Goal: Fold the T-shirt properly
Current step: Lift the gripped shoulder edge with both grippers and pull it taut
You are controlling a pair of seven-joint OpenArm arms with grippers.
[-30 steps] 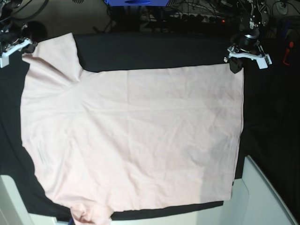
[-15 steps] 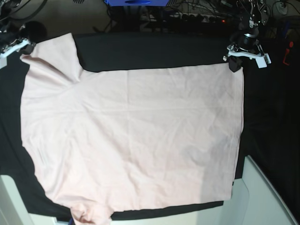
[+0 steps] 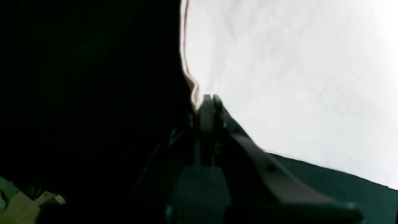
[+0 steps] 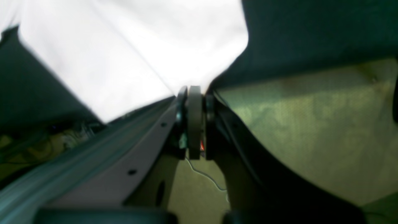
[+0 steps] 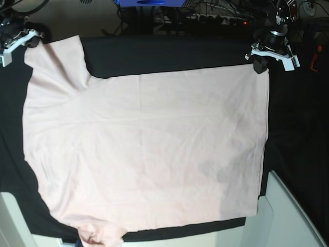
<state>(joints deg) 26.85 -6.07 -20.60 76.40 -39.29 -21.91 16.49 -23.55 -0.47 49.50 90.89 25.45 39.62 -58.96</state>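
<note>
1. Base view: the large pale pink short-sleeved cotton T-shirt (image 5: 144, 149), plain side up, is spread over a black cloth (image 5: 164, 54) that covers the table, its far edge held up by both grippers. The left gripper (image 5: 258, 66) sits at the shirt's far hem corner; the right gripper (image 5: 28, 41) sits at the tip of the far sleeve, at the shirt's opposite far corner.

2. Left wrist view: the left gripper (image 3: 209, 101) has its jaws pressed together, pinching the T-shirt (image 3: 292, 81) at its corner, where a reddish hem line runs along the edge beside the black cloth (image 3: 90, 77).

3. Right wrist view: the right gripper (image 4: 194, 90) is clamped tight on the point of the T-shirt (image 4: 130, 53) sleeve, which stretches away from the jaws.
</note>
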